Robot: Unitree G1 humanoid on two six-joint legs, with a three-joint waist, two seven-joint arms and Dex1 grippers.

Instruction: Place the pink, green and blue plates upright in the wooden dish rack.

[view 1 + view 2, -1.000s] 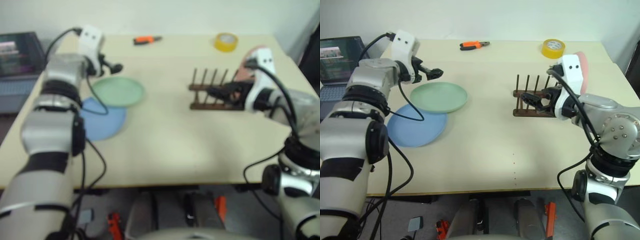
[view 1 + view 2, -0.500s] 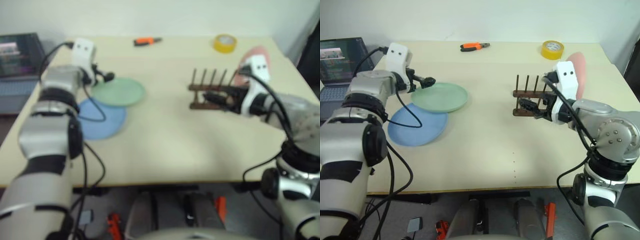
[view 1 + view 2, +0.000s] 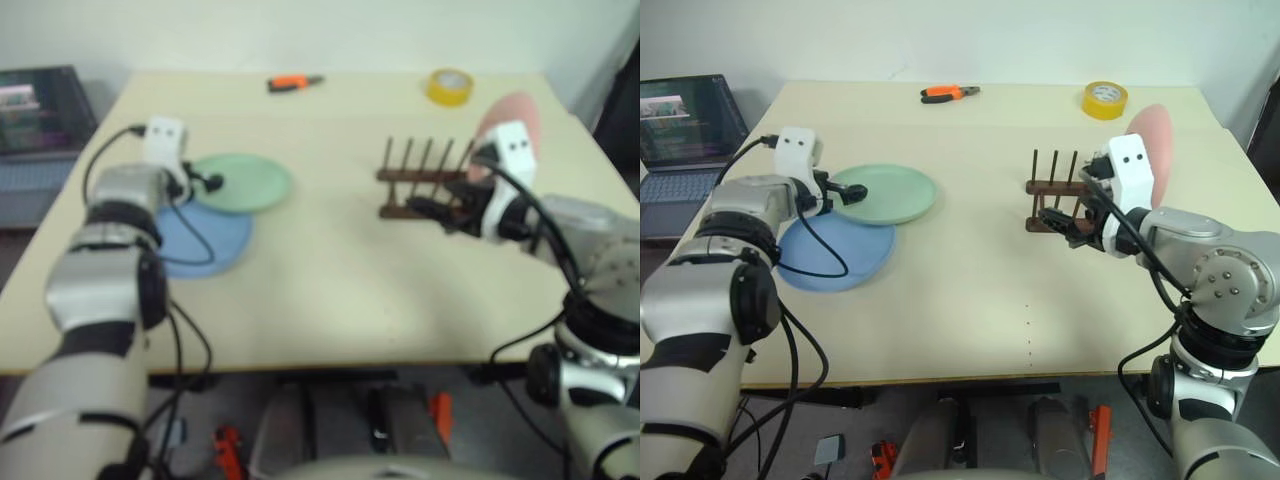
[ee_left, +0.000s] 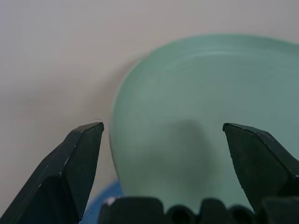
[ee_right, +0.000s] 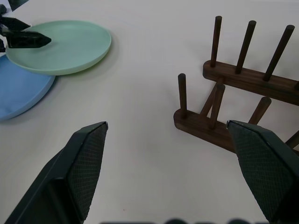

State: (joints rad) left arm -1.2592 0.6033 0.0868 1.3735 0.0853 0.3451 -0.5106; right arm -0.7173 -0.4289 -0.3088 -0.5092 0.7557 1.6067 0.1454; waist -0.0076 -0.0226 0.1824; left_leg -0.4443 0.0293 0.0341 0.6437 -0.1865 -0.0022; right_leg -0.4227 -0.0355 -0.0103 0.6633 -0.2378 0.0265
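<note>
Three plain round matte plates on pale beige tabletop (image 3: 960, 290) in head views: mint green plate (image 3: 885, 193) lying flat at left, overlapping rim of light blue plate (image 3: 835, 252) just beneath and nearer; pale pink plate (image 3: 1150, 138) tilted up at far right, behind the right arm. Small dark brown wooden dish rack (image 3: 1058, 200) with thin upright pegs right of centre, well apart from green and blue plates. Left end effector (image 3: 840, 190) released, fingers spread, at near-left rim of green plate, contact not clear. Right end effector (image 3: 1080, 225) released too, just in front of rack's near end, gripping nothing. Yellow tape roll (image 3: 1106, 98) and orange-handled pliers (image 3: 949, 92) along far edge; open laptop (image 3: 685, 125) off to the left.

Left wrist view: two black fingers (image 4: 70, 175) wide apart, green plate's rim and shallow bowl between and just past them, sliver of blue plate low beside one finger.

Right wrist view: black fingers (image 5: 74, 175) spread, bare tabletop between them; rack's nearest rail and pegs close beside one finger, apart from it; green plate atop blue plate farther off, with left end effector at green plate's rim.
</note>
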